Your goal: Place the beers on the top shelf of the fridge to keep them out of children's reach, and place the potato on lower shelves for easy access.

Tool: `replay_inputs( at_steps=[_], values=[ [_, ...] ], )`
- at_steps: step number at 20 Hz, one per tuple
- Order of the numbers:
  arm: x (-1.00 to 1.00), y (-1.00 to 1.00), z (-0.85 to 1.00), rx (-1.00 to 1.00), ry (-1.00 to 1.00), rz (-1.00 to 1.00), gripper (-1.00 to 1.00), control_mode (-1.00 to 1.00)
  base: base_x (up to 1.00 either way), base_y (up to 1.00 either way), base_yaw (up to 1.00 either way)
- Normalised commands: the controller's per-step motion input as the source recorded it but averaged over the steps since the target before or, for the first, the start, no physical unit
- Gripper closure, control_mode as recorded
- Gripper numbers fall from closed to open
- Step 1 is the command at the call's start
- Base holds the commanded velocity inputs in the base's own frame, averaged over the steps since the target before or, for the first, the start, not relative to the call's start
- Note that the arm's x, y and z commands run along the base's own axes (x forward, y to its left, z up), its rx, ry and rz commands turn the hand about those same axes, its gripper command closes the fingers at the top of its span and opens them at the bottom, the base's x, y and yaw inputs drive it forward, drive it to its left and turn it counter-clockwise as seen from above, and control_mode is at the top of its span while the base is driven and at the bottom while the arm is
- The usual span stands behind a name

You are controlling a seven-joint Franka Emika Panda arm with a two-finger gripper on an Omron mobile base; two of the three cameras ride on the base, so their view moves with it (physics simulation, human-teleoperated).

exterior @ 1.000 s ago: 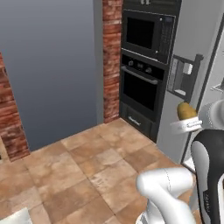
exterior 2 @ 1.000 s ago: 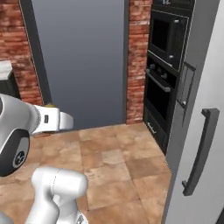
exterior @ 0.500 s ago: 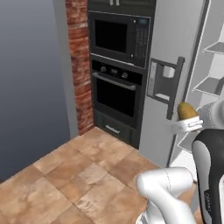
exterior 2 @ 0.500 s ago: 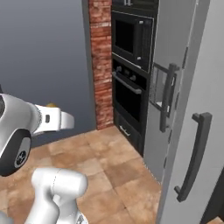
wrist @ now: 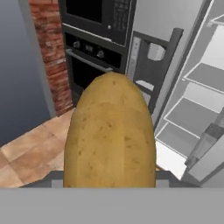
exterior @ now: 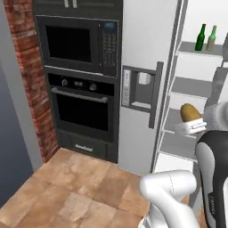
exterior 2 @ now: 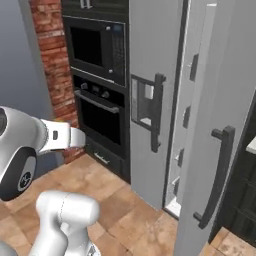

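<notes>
Potato (exterior: pixel 190 112): one oval golden-brown lump, long axis upright in the left base view, its rounded end up; in the hand view (wrist: pixel 110 135) it stands lengthwise straight out from the hand, close to the camera. Location: in the hand, in front of the open fridge (exterior: pixel 147 89), level with the lower shelves (exterior: pixel 178 144) but well short of their front edge, not resting on any of them. Hand (exterior: pixel 191 127): closed partway on the potato's lower end, the white hand body just beneath it. Arm: white links rise from the lower right of the left base view, the wrist held out toward the fridge interior. Beers: two bottles, dark green (exterior: pixel 201 37) and paler olive (exterior: pixel 212 38), upright side by side on the top shelf (exterior: pixel 196 50). Left of the fridge: black wall oven (exterior: pixel 80 111) with microwave (exterior: pixel 75 44) above, beside a brick pillar (exterior: pixel 31 75).
</notes>
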Motion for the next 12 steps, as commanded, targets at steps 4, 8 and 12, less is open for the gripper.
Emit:
replay_inputs(
  at_steps=[4,8,12],
  values=[
    [0.00,0.00,0.00,0.00,0.00,0.00,1.00,1.00,0.60,0.41,-0.57],
    [0.00,0.00,0.00,0.00,0.00,0.00,1.00,1.00,0.50,0.35,-0.56],
    [0.00,0.00,0.00,0.00,0.00,0.00,1.00,1.00,0.49,0.24,-0.53]
  ],
)
